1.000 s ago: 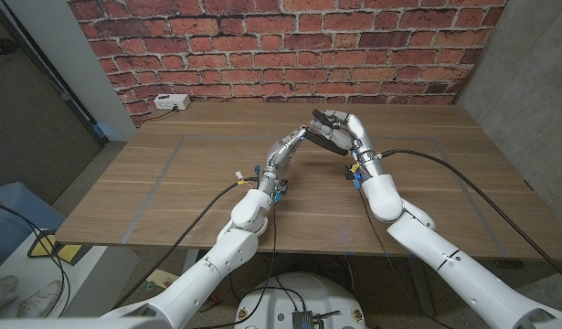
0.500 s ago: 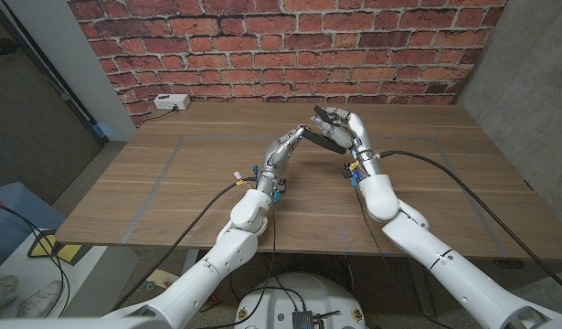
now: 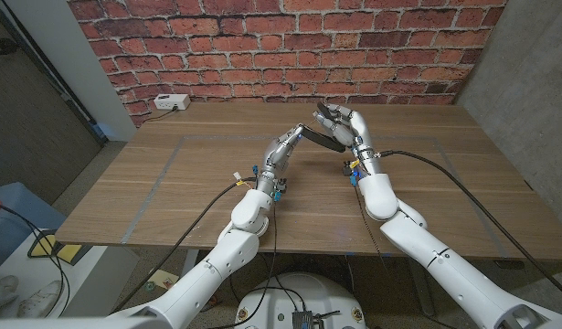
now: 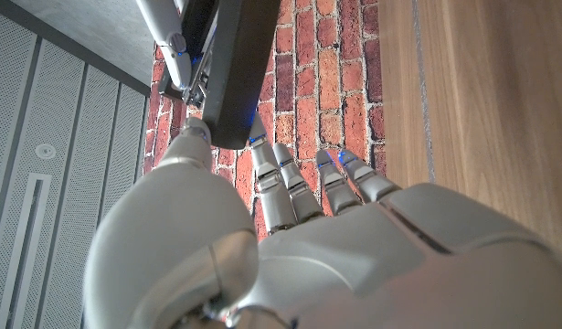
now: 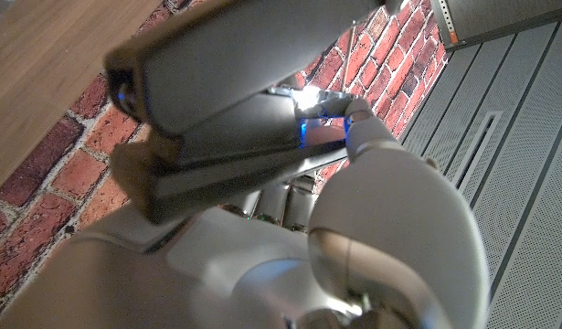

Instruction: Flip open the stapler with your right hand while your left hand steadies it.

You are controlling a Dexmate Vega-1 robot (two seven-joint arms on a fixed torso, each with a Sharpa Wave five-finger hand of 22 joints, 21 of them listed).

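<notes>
Stapler [image 3: 324, 138] sits raised above the far middle of the wooden bench [image 3: 171, 183], a dark bar slanting between the 2 hands. The left hand [image 3: 285, 149] reaches up from the near side and meets the stapler's lower end with its fingertips; in the head view the contact is too small to tell whether the fingers wrap it or only press against it. The left wrist view shows that hand's fingers [image 4: 290, 183] stretched out side by side with the thumb apart, and the dark stapler body [image 4: 235, 73] just past their tips, so a firm hold cannot be confirmed there either. The right hand [image 3: 352, 131] is curled around the stapler's upper end, its fingers closed over the dark body. In the right wrist view the stapler [image 5: 235, 100] is close to the lens and badly blurred, a grey top part above a darker lower part with a narrow gap between them; how far the 2 parts stand apart cannot be judged. The right hand's fingers [image 5: 354, 114] show beyond it, partly hidden by the stapler.

Cables [image 3: 445, 164] trail from both wrists across the bench. A small white box [image 3: 172, 102] lies at the far left corner against the brick wall [image 3: 281, 46].
</notes>
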